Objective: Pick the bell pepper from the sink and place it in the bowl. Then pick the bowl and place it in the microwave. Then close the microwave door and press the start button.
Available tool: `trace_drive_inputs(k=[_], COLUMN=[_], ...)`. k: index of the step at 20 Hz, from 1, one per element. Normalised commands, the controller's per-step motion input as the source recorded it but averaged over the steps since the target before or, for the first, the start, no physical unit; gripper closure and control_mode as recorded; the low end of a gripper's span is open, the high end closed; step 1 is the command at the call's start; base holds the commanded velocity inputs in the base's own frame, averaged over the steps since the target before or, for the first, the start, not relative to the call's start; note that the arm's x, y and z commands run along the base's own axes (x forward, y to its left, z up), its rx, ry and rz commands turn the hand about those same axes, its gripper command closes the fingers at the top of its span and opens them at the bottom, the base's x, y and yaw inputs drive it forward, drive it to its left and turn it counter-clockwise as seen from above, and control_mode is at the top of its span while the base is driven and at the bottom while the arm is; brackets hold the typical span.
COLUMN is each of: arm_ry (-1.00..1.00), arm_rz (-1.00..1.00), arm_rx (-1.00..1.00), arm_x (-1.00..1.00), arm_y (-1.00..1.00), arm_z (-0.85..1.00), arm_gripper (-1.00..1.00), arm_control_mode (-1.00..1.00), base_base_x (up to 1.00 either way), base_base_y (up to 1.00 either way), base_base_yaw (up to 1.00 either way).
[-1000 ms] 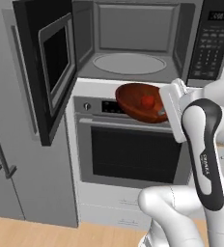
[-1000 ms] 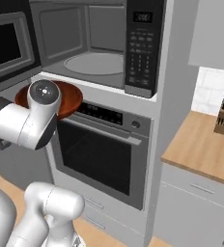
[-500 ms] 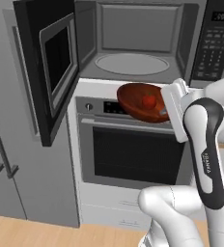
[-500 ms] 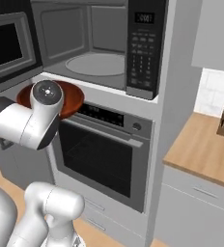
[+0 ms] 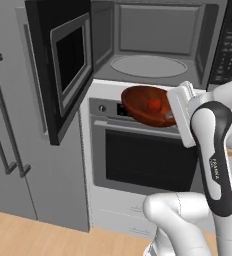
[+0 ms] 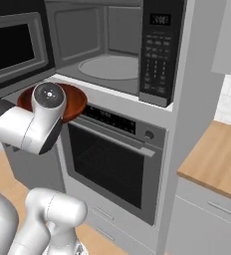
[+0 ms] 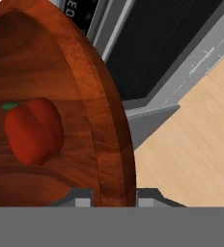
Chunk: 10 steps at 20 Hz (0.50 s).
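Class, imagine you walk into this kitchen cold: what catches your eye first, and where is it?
First, the reddish-brown bowl held by its rim in the robot's hand, in front of the oven just below the microwave. The red bell pepper sits inside the bowl. Next, the microwave door swung wide to the left.

The microwave (image 5: 158, 45) stands open above the oven (image 5: 143, 150), and its round turntable plate (image 5: 149, 65) lies bare on the grey floor of the cavity. The bowl (image 5: 147, 105) carries the bell pepper (image 5: 154, 103), which rests on its inner surface. A wooden tabletop (image 6: 214, 162) runs to the right of the oven column.
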Motion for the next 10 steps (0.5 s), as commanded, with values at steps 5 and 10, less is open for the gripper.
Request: trace_drive_inputs(k=[5, 10], arm_ry=[0.0, 0.0], arm_rz=[0.0, 0.0], arm_rx=[0.0, 0.0], arm_x=[0.0, 0.0], arm_y=[0.0, 0.0], arm_z=[0.0, 0.0], arm_gripper=[1.0, 1.0], arm_control_mode=[1.0, 1.0], base_base_x=[0.47, 0.38], base_base_y=[-0.01, 0.0], base_base_yaw=[0.01, 0.0])
